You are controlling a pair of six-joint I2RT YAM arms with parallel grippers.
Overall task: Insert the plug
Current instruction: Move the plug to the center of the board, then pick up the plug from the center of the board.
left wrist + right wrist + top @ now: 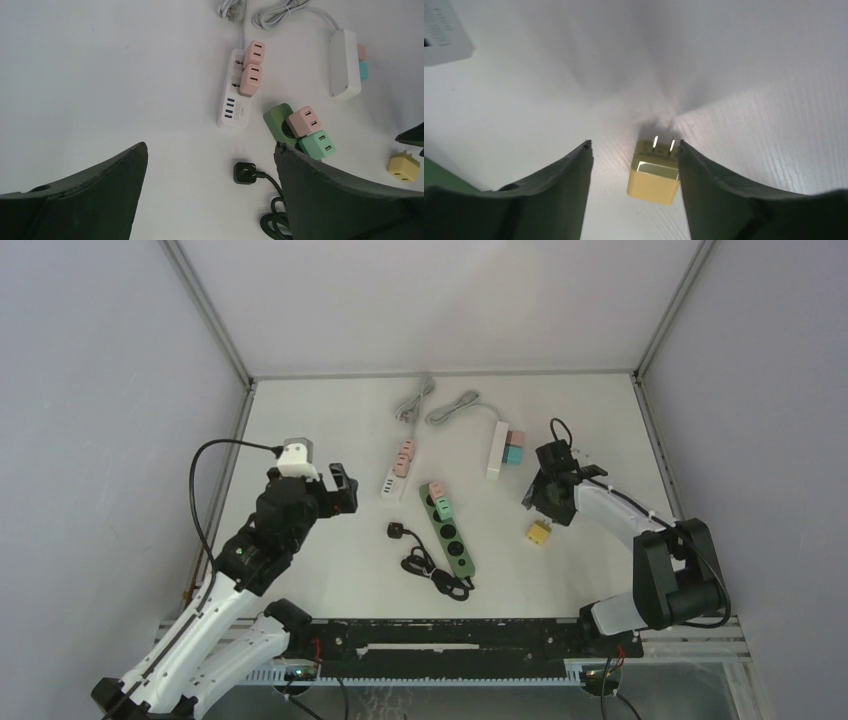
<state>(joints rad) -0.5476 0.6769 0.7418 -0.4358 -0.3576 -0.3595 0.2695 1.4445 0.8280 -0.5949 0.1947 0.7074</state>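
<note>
A white table [320, 430] is enclosed by grey walls, and a long green plastic power strip [452, 535] is laid near its middle. The left arm is raised to the left of the green strip. The left gripper [340, 490] is held above the table with its fingers spread wide and nothing between them. The right arm is extended to the right of the green strip, and the right gripper [634, 143] is held low over the table, its fingers parted and clamped on nothing.

A white rectangular power strip [390, 483] bearing two pink adapters is placed just beyond the green strip's far end. A second white power strip [495, 450], with a pink and a teal adapter at its side, is placed beyond and to the right. Two bundled grey cables [440, 405] are laid farther beyond.

A coiled black cord with a black plug [397, 530] is laid just left of the green strip. A pink cube adapter [305, 121] and a mint-green cube adapter [317, 145] are seated on the green strip's far end.

A small yellow cube-shaped plug [654, 177] is laid on the table to the right of the green strip, apart from it, just beyond the right gripper's fingertips. It is not yet between the fingers.
</note>
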